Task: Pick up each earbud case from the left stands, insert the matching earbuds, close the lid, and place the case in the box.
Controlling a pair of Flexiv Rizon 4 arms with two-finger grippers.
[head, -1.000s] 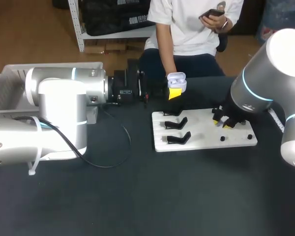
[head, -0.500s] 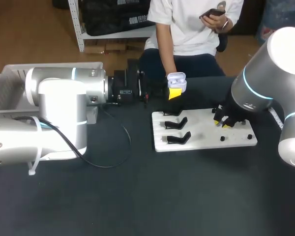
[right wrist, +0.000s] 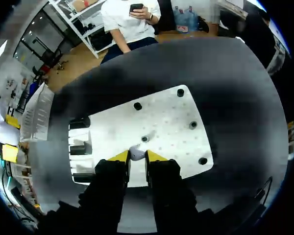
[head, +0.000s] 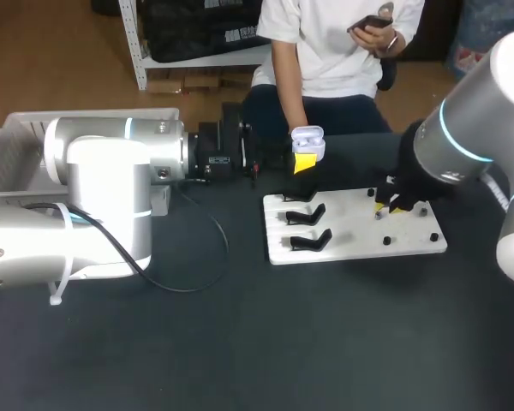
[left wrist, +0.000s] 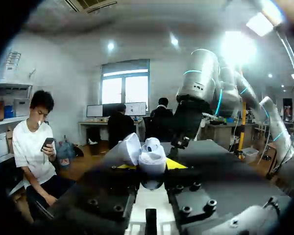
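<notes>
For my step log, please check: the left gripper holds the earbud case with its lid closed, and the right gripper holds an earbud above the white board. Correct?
Not quite: the lid is open, as the left wrist view shows. The left gripper holds the earbud case with its lid open, and the right gripper holds an earbud above the white board.

Dark table [head: 325, 342], looping black cable [head: 226, 247]

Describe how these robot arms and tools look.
The left arm and right arm are thick rounded tubes, silver-grey and white, with light-blue rings. The left tool and right tool are black with yellow tips. A black cable trails from the left.
</notes>
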